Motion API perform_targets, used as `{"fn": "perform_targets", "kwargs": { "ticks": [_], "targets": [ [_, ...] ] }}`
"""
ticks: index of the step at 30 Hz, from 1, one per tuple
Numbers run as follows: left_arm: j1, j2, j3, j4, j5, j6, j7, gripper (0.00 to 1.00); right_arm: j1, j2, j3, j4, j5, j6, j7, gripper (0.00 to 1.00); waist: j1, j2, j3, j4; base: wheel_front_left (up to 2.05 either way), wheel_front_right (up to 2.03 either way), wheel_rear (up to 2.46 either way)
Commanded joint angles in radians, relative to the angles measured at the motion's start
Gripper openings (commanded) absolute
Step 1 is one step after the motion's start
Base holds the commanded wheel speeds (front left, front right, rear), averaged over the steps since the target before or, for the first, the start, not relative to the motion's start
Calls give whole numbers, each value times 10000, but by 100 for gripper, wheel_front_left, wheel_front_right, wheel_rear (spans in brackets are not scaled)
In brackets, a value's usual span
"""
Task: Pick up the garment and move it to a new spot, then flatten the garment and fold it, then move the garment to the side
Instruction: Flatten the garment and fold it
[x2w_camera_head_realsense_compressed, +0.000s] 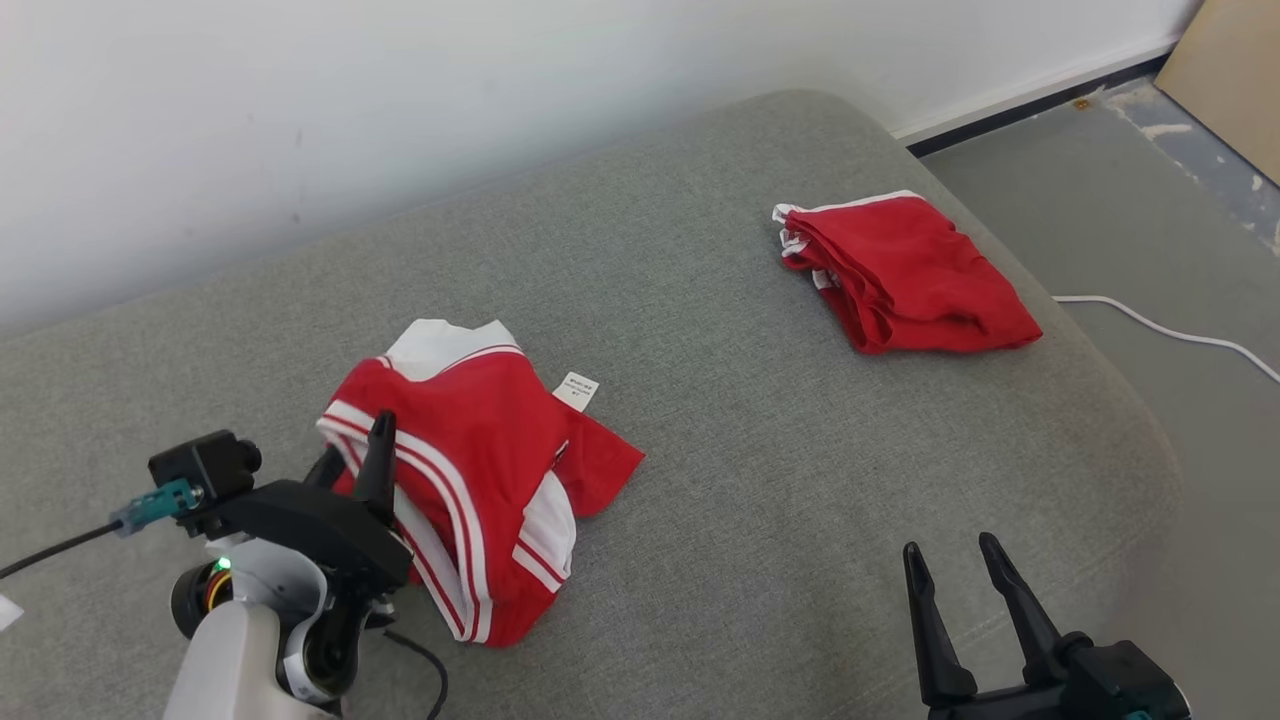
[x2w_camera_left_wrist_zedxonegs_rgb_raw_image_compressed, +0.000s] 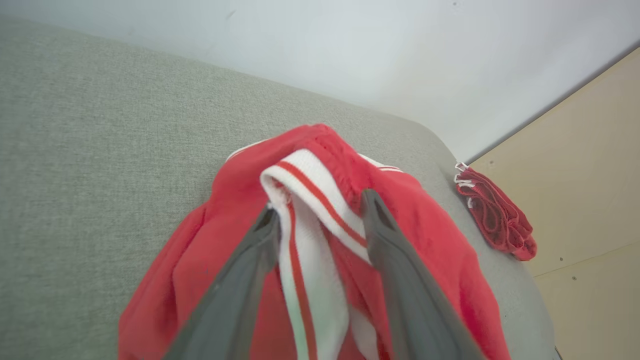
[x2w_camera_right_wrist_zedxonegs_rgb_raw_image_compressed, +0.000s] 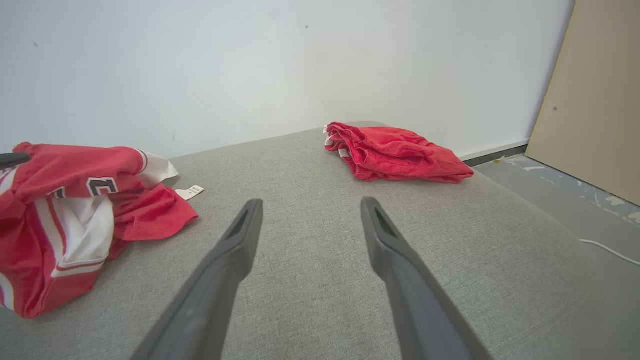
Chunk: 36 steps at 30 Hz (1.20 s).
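Left tool is straddling the garment's striped fold, lower left, jaws standing apart; right tool, also spread, is idling well away, lower right.

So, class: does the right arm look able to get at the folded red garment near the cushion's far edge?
Probably yes. The right gripper is open and empty, and only bare grey cushion lies between it and the folded red garment, though the stretch looks long.
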Motion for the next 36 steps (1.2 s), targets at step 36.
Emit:
{"fn": "perform_targets", "kwargs": {
  "ticks": [36],
  "targets": [
    [-7591,2974,-5052,-4163,-2634,-167,-869,0,-320,44,409,-413,78,-26,0,100,-1,-1,-172,749,0,0,0]
  ]
}}
